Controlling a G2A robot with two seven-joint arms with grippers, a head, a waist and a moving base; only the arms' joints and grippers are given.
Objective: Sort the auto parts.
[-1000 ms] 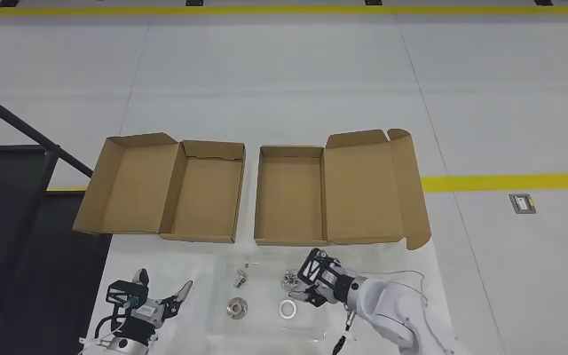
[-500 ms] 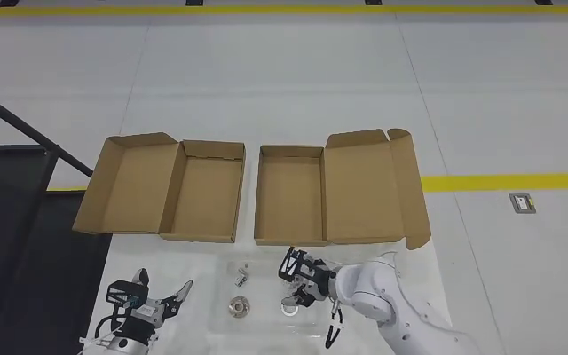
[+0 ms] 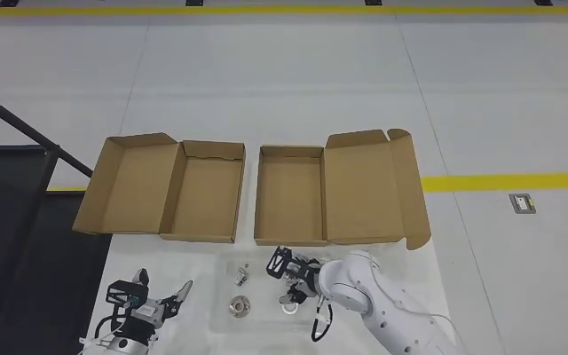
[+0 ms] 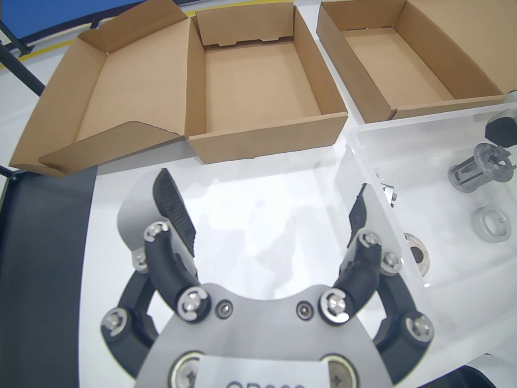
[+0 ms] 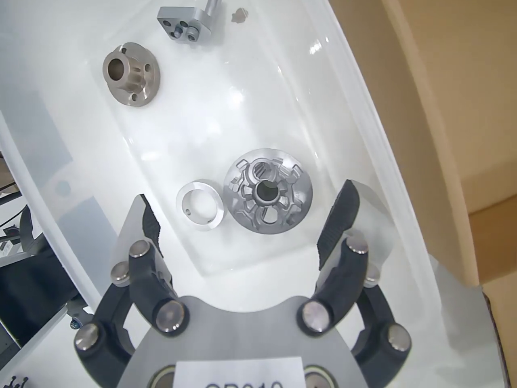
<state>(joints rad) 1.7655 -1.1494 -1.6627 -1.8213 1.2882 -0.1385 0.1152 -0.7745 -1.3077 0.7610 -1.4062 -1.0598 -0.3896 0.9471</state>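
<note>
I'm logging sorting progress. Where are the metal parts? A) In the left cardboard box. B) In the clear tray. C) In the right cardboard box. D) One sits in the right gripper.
B: the flanged hub, bracket, ring and slotted round part all lie in the clear tray, the right gripper is open above them, and the left box and right box hold none.

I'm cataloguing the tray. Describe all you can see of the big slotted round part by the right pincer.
The slotted round part is dull grey, cast-looking metal: a round face with a central hole, and ribs and cut-out windows around it. It lies loose in the clear tray, close beside a plain ring, just ahead of the open right pincer, ungripped.
</note>
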